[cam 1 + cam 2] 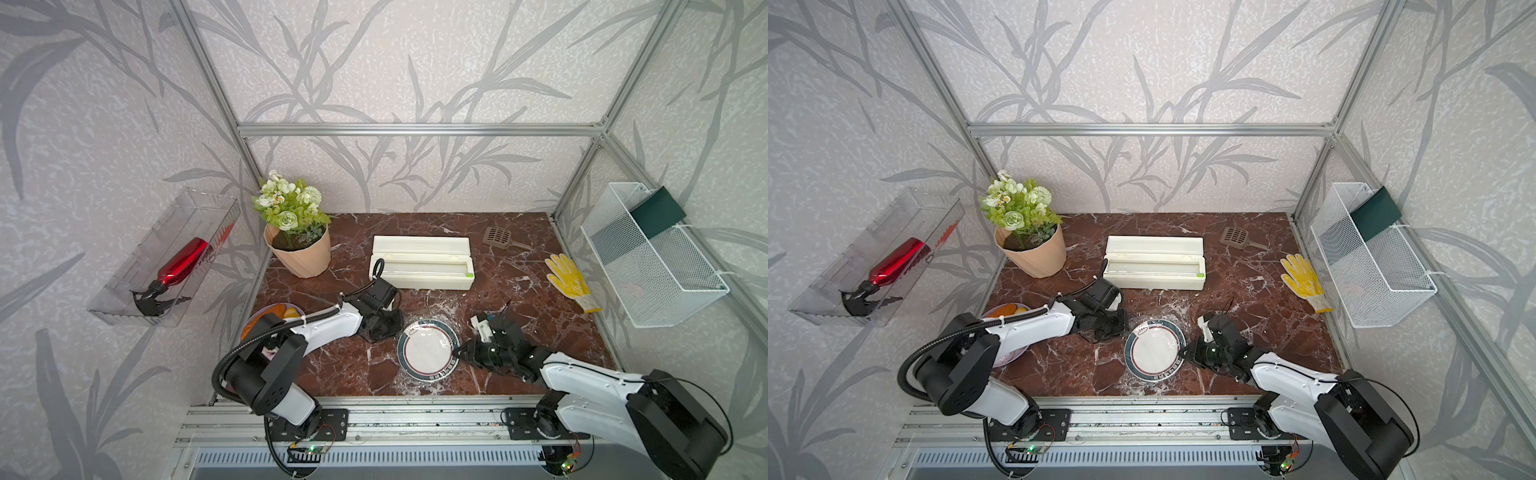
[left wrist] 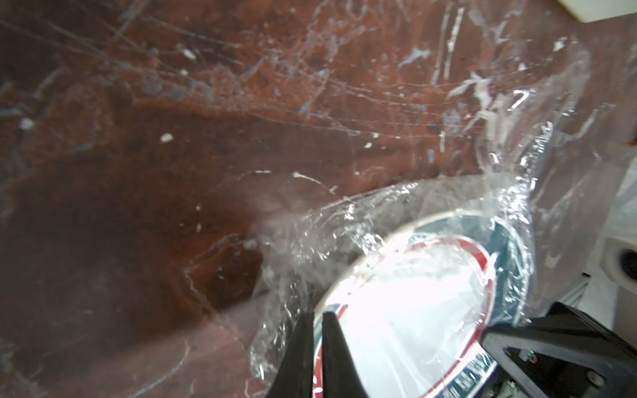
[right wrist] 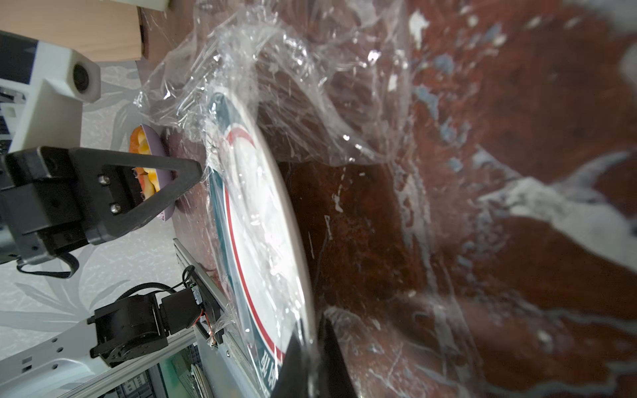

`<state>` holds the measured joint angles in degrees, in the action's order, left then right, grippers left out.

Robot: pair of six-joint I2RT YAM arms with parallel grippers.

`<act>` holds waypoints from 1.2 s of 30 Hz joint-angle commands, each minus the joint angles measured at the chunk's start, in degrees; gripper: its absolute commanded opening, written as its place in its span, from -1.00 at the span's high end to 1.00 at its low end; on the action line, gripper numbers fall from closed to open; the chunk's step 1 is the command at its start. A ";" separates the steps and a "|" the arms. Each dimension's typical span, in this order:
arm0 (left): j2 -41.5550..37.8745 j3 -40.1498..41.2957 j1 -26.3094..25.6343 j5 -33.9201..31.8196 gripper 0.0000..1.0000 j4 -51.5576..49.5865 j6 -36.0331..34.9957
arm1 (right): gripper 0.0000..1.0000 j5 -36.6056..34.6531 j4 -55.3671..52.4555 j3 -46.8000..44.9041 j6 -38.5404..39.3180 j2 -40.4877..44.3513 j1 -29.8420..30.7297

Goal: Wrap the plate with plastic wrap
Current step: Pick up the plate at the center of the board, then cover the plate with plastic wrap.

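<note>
Pinching the plastic wrap (image 3: 344,86) at opposite rims of the plate (image 1: 428,351), just in front of dispenser box (image 1: 422,262): left gripper (image 2: 317,315) and right gripper (image 3: 310,330), fingers closed on film. Risk: film tearing or slipping free if pulled unevenly. Rim lettering present, unreadable.

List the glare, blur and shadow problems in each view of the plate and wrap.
Left wrist view: the plate glares white at its centre, and a broad shadow darkens the table. Right wrist view: the plastic wrap glints with highlights, while the table away from the plate is blurred. Both top views: evenly lit, but the wrap shows only as a faint sheen round the plate.
</note>
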<state>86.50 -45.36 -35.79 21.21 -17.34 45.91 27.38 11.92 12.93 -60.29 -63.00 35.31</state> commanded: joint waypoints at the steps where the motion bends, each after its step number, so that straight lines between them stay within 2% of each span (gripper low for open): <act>1: -3.02 -0.49 0.51 2.68 0.76 -0.70 1.39 | 1.00 2.42 9.11 0.61 -1.39 2.71 -0.45; 7: -6.50 -2.18 2.27 2.73 0.74 -3.53 0.29 | 1.00 6.44 9.13 1.37 -1.30 6.83 -0.82; 15: -13.23 -9.21 5.09 2.67 0.70 -9.58 -3.45 | 1.00 8.90 -1.58 2.52 1.82 15.64 -0.88; 21: -12.20 -8.87 5.32 4.09 0.69 -8.72 -3.68 | 1.00 9.71 -4.24 2.19 1.06 20.83 -0.89; 32: -11.70 -4.05 2.23 10.96 0.69 -1.52 0.17 | 1.00 8.09 -4.66 3.49 -0.18 24.73 -1.51; 36: -12.72 -0.88 0.85 14.93 0.69 4.91 3.91 | 1.00 6.67 -4.40 3.86 -0.17 24.68 -2.74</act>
<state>75.18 -48.40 -32.80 29.74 -17.80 46.41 35.59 3.57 13.50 -60.16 -39.16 33.52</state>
